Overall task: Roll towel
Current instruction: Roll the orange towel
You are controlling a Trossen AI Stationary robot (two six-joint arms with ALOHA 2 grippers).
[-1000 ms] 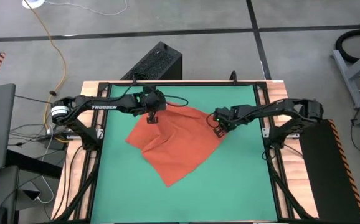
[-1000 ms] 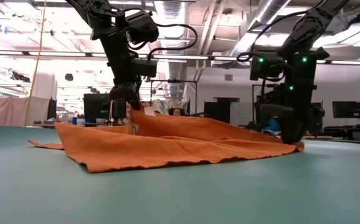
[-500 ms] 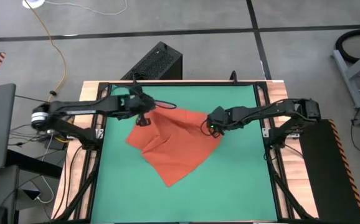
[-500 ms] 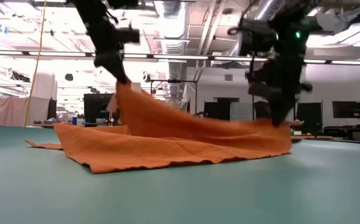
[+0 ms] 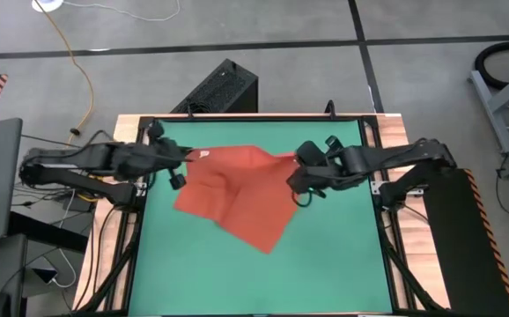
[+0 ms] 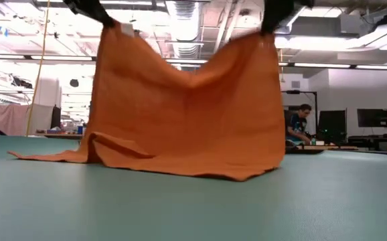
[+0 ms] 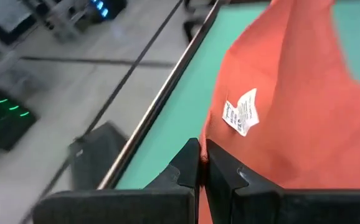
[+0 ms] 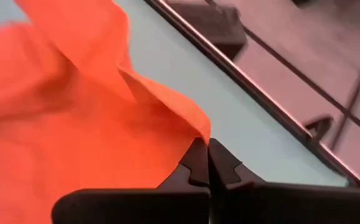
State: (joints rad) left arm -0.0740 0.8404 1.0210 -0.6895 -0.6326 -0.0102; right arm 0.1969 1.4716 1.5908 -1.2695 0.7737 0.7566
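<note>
Plainly, both sets of jaws are pressed together on cloth. In the left wrist view the left gripper (image 7: 199, 163) has its two dark fingers (image 7: 181, 171) pinched on an edge of the towel (image 7: 292, 118), just beside the small white tag (image 7: 240, 112). In the right wrist view the right gripper (image 8: 205, 163) is clamped on a pointed corner of the same orange-red cloth (image 8: 74, 124).

From above, the left gripper (image 5: 177, 173) sits left of centre and the right gripper (image 5: 296, 174) right of centre, each holding one upper corner of the towel (image 5: 241, 194), which spreads between them and reaches down toward the middle of the frame. The white tag (image 5: 203, 154) shows at the cloth's upper left corner.

In the low view the towel (image 6: 187, 117) hangs like a curtain from two raised corners at the top of the frame, sagging between them. Its lower edge rests on the green mat (image 6: 193, 207), and one flap trails flat toward the left of the frame.

The mat (image 5: 343, 264) covers the surface inside a dark frame. A person (image 6: 297, 127) is visible in the room beyond, at the right of the low view.
</note>
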